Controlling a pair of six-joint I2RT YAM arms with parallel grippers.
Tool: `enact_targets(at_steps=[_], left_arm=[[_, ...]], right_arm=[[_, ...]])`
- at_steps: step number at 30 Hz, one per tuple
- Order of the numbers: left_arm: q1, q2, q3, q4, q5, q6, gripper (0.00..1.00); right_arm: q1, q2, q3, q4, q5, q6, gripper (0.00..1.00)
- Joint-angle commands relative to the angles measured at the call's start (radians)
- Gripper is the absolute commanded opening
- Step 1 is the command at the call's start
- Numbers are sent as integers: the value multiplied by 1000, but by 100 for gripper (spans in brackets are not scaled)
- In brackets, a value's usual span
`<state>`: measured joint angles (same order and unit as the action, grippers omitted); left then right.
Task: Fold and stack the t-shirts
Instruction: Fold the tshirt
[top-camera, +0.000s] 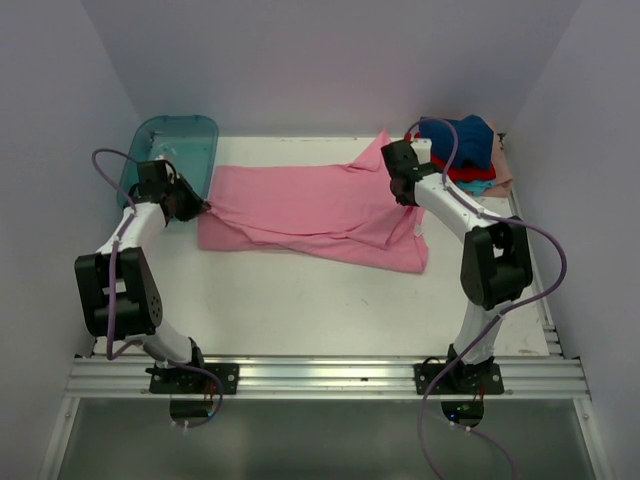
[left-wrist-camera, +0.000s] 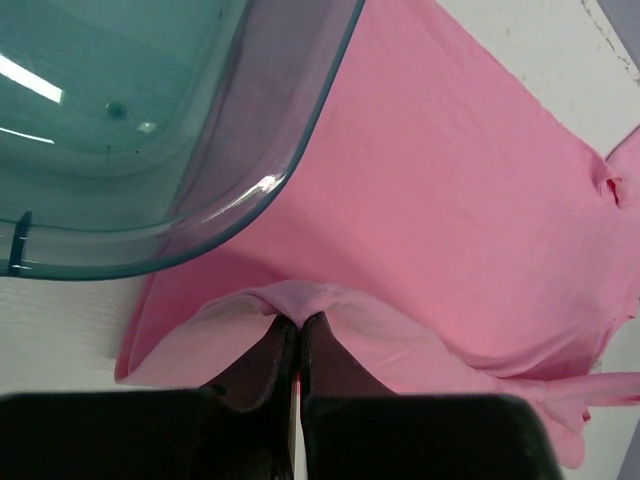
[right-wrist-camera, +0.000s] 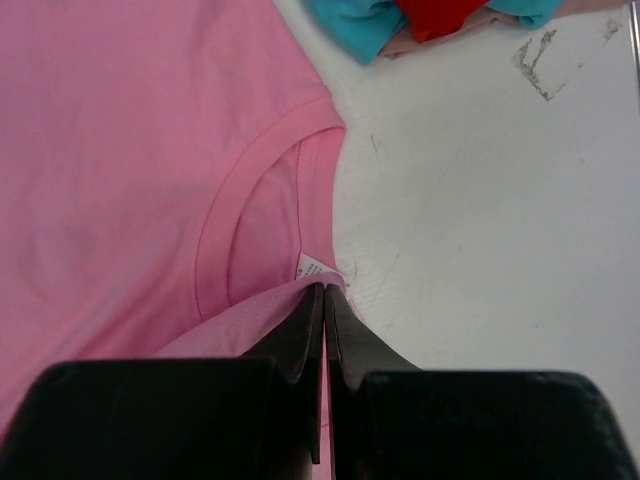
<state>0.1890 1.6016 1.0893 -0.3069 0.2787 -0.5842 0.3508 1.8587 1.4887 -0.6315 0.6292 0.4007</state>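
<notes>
a pink soft-cloth short-sleeved t-shirt (top-camera: 310, 205) lies spread across the middle of the white table (top-camera: 300, 300), running left to right, its near edge creased into loose folds. the left claw (left-wrist-camera: 298, 322) is closed tight on the shirt's left end, a raised ridge of pink cloth pinched between its two fingers. just beside it stands a translucent teal plastic tub (top-camera: 180, 132) at the far left of the table; in the left wrist view the tub's rounded corner overhangs the shirt's edge. the right claw (right-wrist-camera: 324, 292) is closed on the shirt's neck end, gripping the cloth at the collar rim, right beside a small white tag (right-wrist-camera: 311, 266) sewn inside the neckline. at the far right corner, near the right claw and well apart from the tub, sits a heap of other shirts: a navy blue t-shirt (top-camera: 468, 140) on top, a red t-shirt (top-camera: 470, 172) under it, then a teal t-shirt (top-camera: 480, 186) and a pale peach t-shirt (top-camera: 500, 170) lowest.
</notes>
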Motion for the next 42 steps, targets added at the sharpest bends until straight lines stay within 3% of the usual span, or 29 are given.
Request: enact_targets(at_steps=[1,9,17,26,34,42], left_arm=[[12,4,41,71,-39,-19,0],[13,87,81,17,-13,-5,0],[12,-35,3,8,30,18,0],[13,56,127,-63,-13,38,0],[13,12,81,-47,-35,50,0],[13,86,136,-57,-24,41,0]], right_arm=[[-16,-12,38,1,13,-16,0],[-26,-116,4,-30,47,3,0],[-26,-299,-133,-2,-10,-8,0],[-32,-139,-2,-50,7,-33,0],[-36,-197,-48,-30,30,-42,0],[-56,-101,25,-37,12,-48,0]])
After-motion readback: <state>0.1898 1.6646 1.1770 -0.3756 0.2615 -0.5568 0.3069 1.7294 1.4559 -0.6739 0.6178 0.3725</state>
